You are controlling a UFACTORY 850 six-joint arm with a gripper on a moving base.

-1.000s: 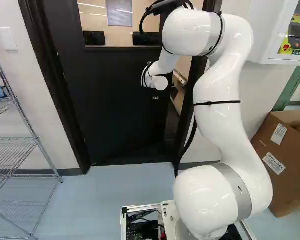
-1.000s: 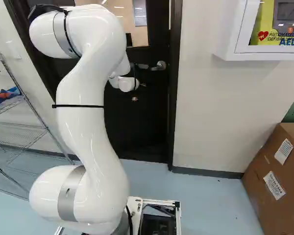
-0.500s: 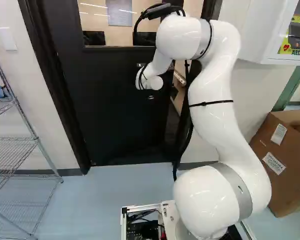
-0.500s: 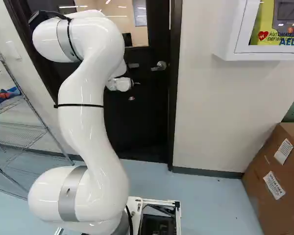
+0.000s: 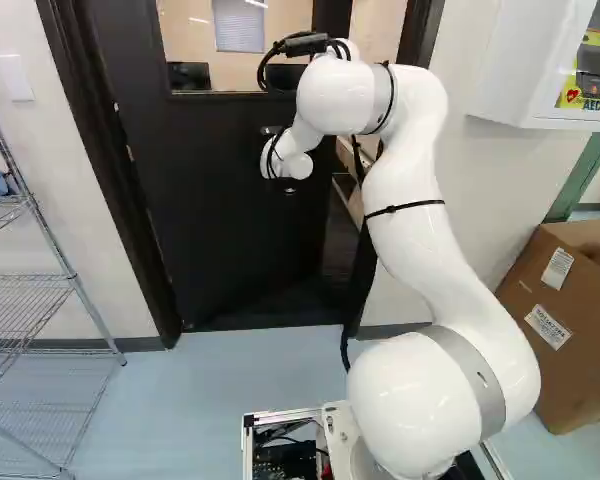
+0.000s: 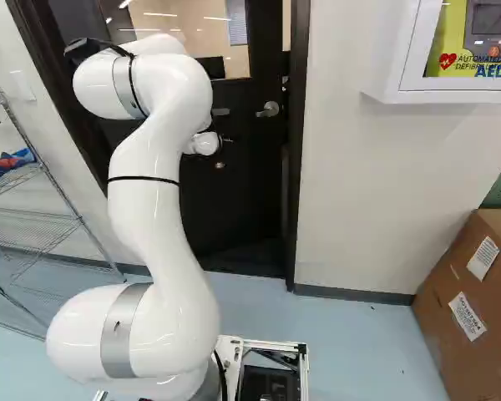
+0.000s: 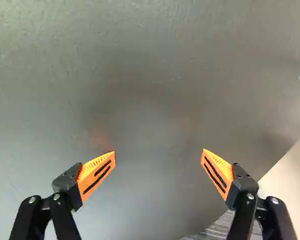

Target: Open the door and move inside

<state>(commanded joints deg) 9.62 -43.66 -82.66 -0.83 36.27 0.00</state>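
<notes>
Facing the gripper [image 7: 158, 154]: one door [image 5: 200, 220], dark, standing ajar, its surface filling most of the wrist view ahead of the fingers. Fingers: two, spread well apart, nothing pinched between the orange pads [image 7: 96, 175]; whether they touch the door, cannot tell. Handle [image 6: 269, 109]: one, metal, on the door, just right of the arm's [image 6: 150, 225] far end in the right base view. Lock [image 6: 220, 164]: one, small, round, just below that far end. Gap [image 5: 342, 235]: between door and frame [image 5: 420, 30], shelving partly visible beyond. Labels, two: white, printed, on the carton [image 6: 451, 284] at the right of the right base view. Cabinet [image 6: 405, 83]: white, wall-mounted, above the carton's level, containing a yellow panel [image 6: 452, 29] with bold lettering and a red heart mark [image 6: 447, 61].
</notes>
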